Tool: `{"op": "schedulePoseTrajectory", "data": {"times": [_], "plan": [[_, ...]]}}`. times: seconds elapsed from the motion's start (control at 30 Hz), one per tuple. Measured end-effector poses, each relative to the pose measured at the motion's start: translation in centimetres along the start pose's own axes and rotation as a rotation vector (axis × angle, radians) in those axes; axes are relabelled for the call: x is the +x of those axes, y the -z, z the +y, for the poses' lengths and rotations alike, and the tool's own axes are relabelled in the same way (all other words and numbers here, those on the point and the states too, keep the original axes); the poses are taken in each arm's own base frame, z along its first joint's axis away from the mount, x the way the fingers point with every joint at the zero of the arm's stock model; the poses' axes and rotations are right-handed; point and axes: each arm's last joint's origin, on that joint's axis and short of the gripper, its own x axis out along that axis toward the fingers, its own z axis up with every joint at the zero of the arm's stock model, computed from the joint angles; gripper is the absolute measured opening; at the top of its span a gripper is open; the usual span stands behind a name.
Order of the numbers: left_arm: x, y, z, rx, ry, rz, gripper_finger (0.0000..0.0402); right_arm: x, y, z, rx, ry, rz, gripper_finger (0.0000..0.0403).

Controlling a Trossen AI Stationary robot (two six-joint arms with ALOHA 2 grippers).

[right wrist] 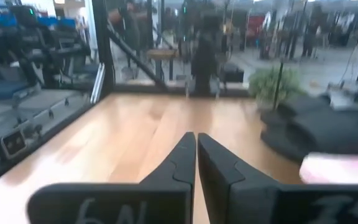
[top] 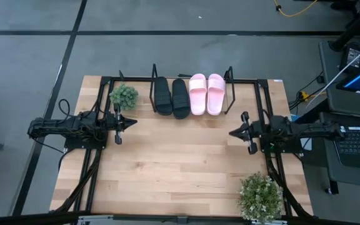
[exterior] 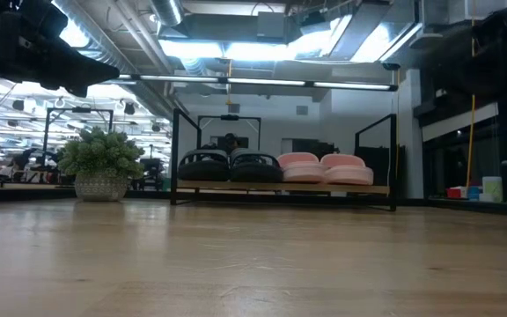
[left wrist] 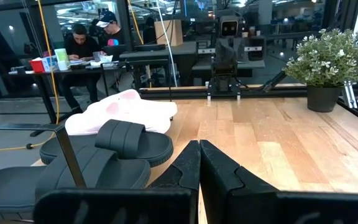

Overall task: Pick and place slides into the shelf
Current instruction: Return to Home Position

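Stock: two black slides (top: 171, 97) and two pink slides (top: 206, 94) stand in the shelf (top: 232, 94) at far edge of counter (top: 180, 169) | left tool (top: 132, 122): pressed together, empty, left side | right tool (top: 232, 132): likewise, right side | remaining: seemingly nothing to place

The black slides (top: 162, 97) were matte, the pink slides (top: 215, 94) pale. The shelf (exterior: 393, 163) was black wire over light wood. The worktop (top: 180, 169) showed pale, banded wood grain.
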Motion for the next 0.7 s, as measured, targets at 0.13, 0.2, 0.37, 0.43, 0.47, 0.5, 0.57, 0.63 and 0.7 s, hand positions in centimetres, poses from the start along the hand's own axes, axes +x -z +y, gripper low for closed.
{"op": "schedulePoseTrajectory", "data": {"times": [0.13, 0.2, 0.37, 0.43, 0.47, 0.5, 0.57, 0.63, 0.7], "plan": [[0.0, 0.0, 0.0, 0.0, 0.0, 0.0, 0.0, -0.41, 0.7, 0.05, 0.048, 0.0, 0.066, 0.002], [0.0, 0.0, 0.0, 0.0, 0.0, 0.0, 0.0, -0.61, 0.59, 0.09, 0.062, -0.001, 0.05, 0.002], [0.0, 0.0, 0.0, 0.0, 0.0, 0.0, 0.0, -0.91, 0.03, 0.26, 0.097, -0.018, -0.014, 0.002], [0.0, 0.0, 0.0, 0.0, 0.0, 0.0, 0.0, -0.91, -0.03, 0.35, 0.097, -0.027, -0.02, 0.002], [0.0, 0.0, 0.0, 0.0, 0.0, 0.0, 0.0, -0.91, -0.07, 0.4, 0.093, -0.032, -0.023, 0.002], [0.0, 0.0, 0.0, 0.0, 0.0, 0.0, 0.0, -0.91, -0.06, 0.44, 0.078, -0.037, -0.022, 0.002], [0.0, 0.0, 0.0, 0.0, 0.0, 0.0, 0.0, -0.9, -0.03, 0.54, 0.058, -0.046, -0.019, 0.002], [0.0, 0.0, 0.0, 0.0, 0.0, 0.0, 0.0, -0.91, -0.03, 0.59, 0.044, -0.051, -0.021, 0.002], [0.0, 0.0, 0.0, 0.0, 0.0, 0.0, 0.0, -0.9, -0.03, 0.6, 0.044, -0.052, -0.02, 0.002]]}}
